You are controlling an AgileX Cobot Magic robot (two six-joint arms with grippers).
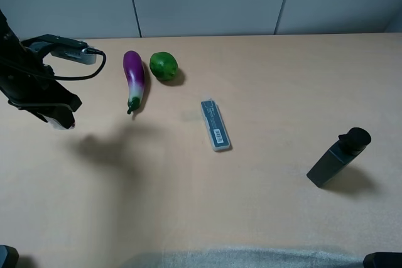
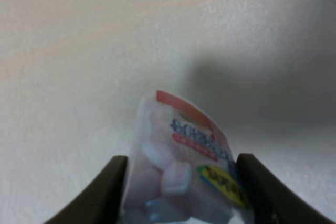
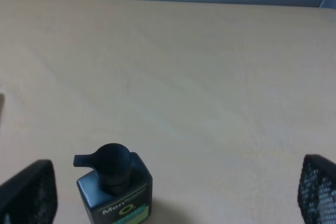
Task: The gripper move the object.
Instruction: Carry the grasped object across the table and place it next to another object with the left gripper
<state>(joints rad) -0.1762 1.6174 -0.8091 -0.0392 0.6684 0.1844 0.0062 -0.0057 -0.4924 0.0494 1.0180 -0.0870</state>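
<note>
My left gripper (image 1: pixel 58 112) hangs above the table's left side, its jaws shut on the small clear plastic packet with white pieces inside. In the left wrist view the packet (image 2: pixel 178 150), with a red-pink label, sits between the two dark fingers (image 2: pixel 105 195) of the gripper (image 2: pixel 181 195), above the table surface. My right gripper (image 3: pixel 173 192) is open and empty, its fingers (image 3: pixel 26 192) spread wide, with a black pump bottle (image 3: pixel 115 184) just ahead of it.
A purple eggplant (image 1: pixel 134 80) and a green lime (image 1: pixel 164 66) lie at the back left. A flat grey case (image 1: pixel 215 125) lies mid-table. The black pump bottle (image 1: pixel 336 158) stands at the right. The table (image 1: pixel 264 80) is light wood.
</note>
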